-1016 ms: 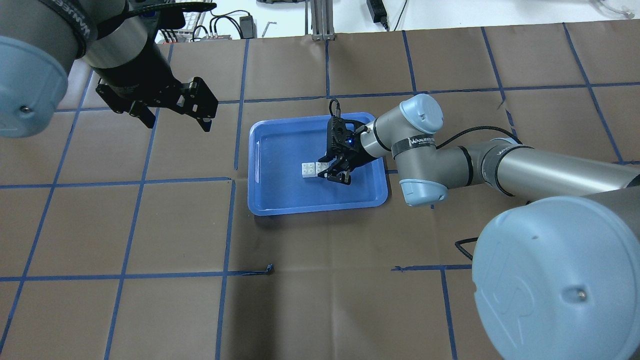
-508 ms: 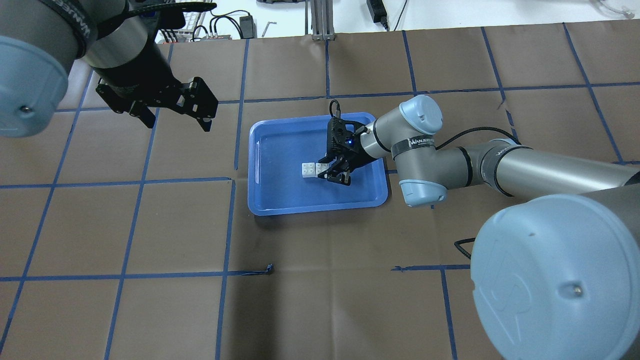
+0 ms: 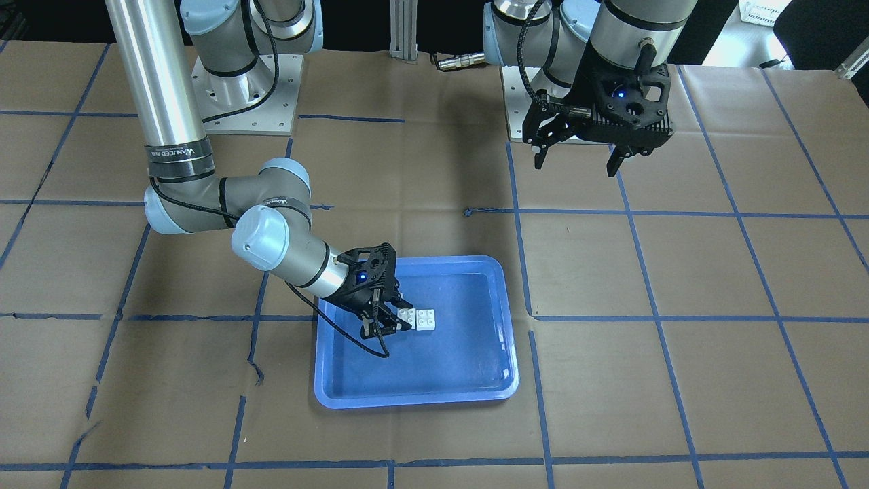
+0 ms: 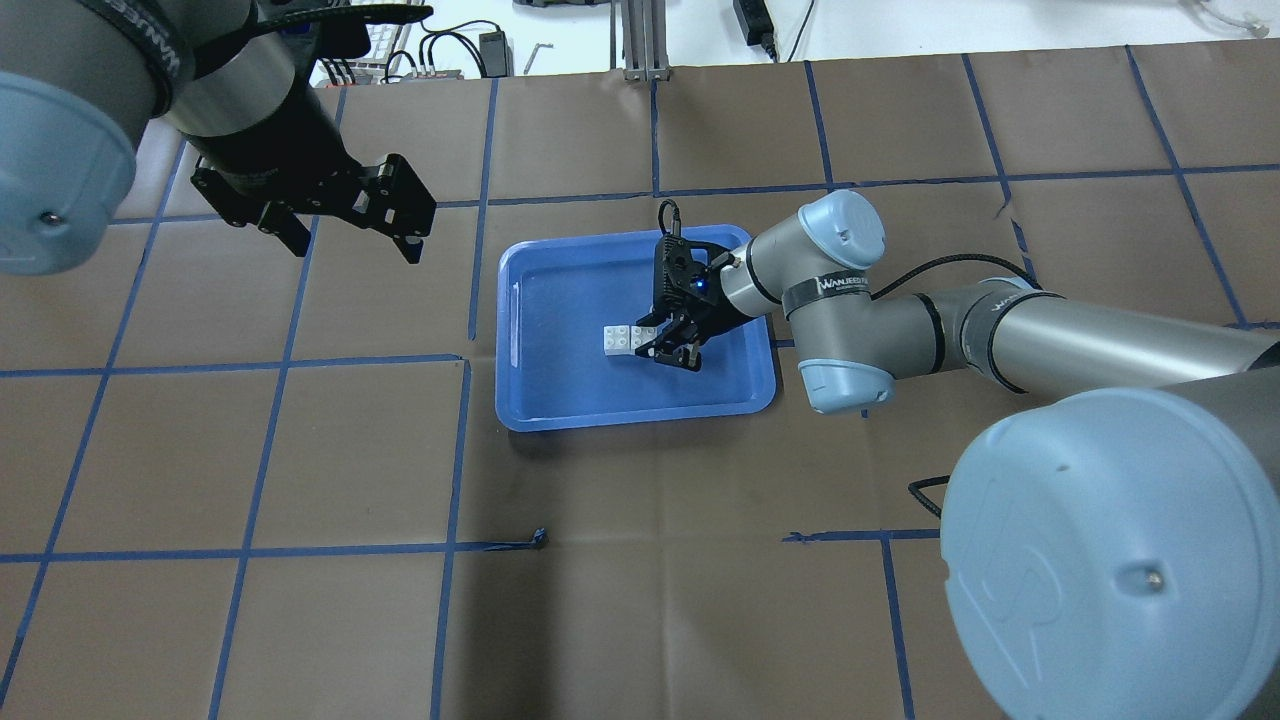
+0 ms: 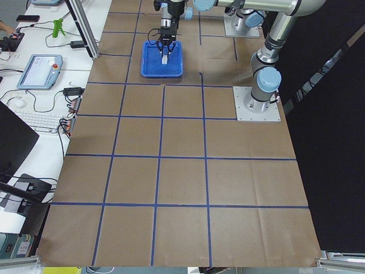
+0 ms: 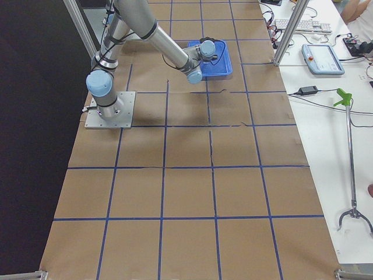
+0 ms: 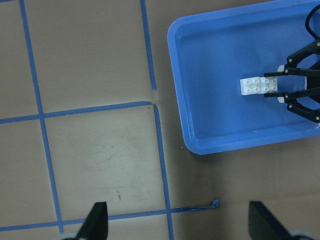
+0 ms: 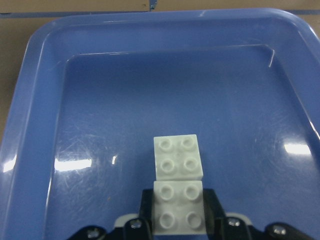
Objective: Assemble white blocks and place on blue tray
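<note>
Two white studded blocks joined end to end (image 4: 622, 338) lie low in the middle of the blue tray (image 4: 570, 385). My right gripper (image 4: 665, 350) reaches in from the tray's right side and is shut on the near block, a finger on each flank. The wrist view shows the blocks (image 8: 178, 156) just ahead of the gripper (image 8: 178, 212) over the tray floor (image 8: 100, 100). I cannot tell whether the blocks touch the floor. My left gripper (image 4: 345, 215) is open and empty, high above the table left of the tray. Its wrist view shows the tray (image 7: 225, 125) and blocks (image 7: 256, 86).
The table is covered in brown paper with a grid of blue tape lines (image 4: 460, 450). A torn bit of tape (image 4: 540, 535) lies in front of the tray. The two arm bases (image 3: 244, 88) stand at the robot's edge of the table.
</note>
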